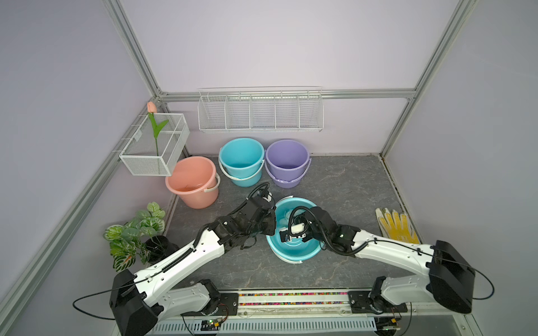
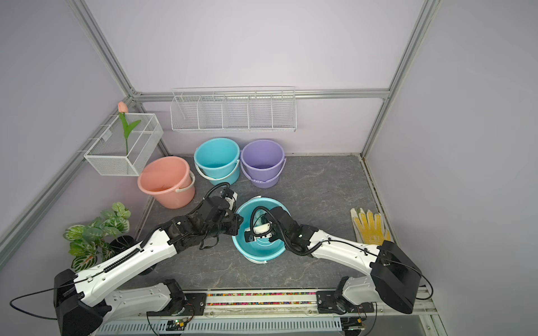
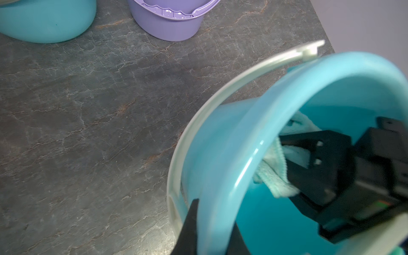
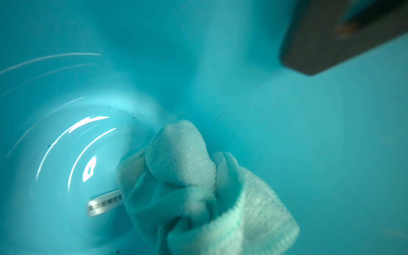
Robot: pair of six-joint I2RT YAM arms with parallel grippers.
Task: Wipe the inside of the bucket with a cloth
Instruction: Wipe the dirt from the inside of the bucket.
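Right gripper [image 3: 287,154] pinches the soft, light terry cloth [image 4: 187,172] mid-bunch; left gripper [image 3: 212,231] clamps the teal bucket [image 3: 220,143] at its rim.

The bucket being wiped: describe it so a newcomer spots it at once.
On the dark table, look front and centre, nearest the robot. This turquoise bucket has the left gripper shut on its rim and the right gripper inside holding the cloth; the other turquoise bucket, at the back beside the purple bucket, stands untouched.

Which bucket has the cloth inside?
The front teal bucket, reached by both arms; the pink bucket, purple bucket and rear teal bucket stand untouched behind.
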